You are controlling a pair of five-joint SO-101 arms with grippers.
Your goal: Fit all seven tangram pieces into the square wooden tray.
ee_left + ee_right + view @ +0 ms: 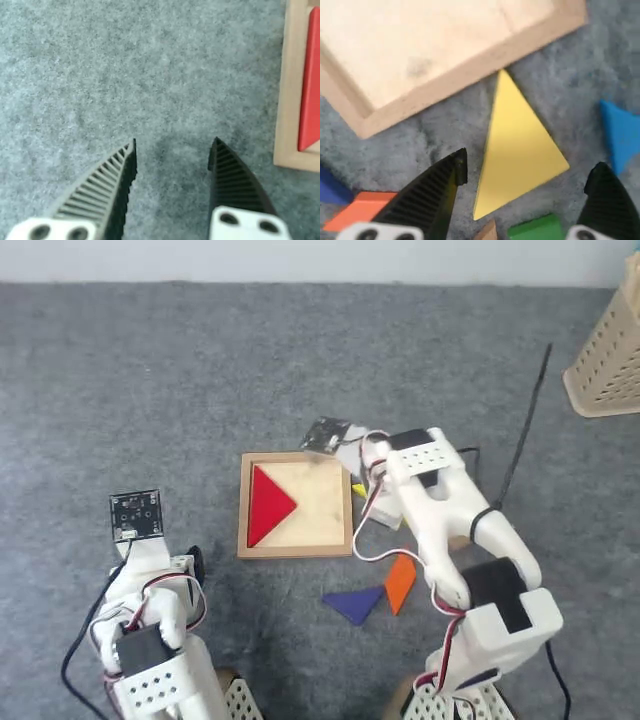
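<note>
The square wooden tray (295, 545) lies mid-table with a large red triangle (268, 504) in its left half. In the right wrist view my right gripper (530, 166) is open just above a yellow triangle (520, 150) that lies on the carpet beside the tray rim (470, 75). Around it are a blue piece (620, 135), a green piece (535, 230) and an orange piece (362, 210). An orange piece (400, 582) and a dark blue triangle (355, 603) lie in front of the tray. My left gripper (172, 150) hangs open over bare carpet left of the tray (292, 100).
A beige slatted basket (610, 350) stands at the far right back. A black cable (525, 430) runs across the carpet behind the right arm (430, 480). Grey carpet covers the whole table.
</note>
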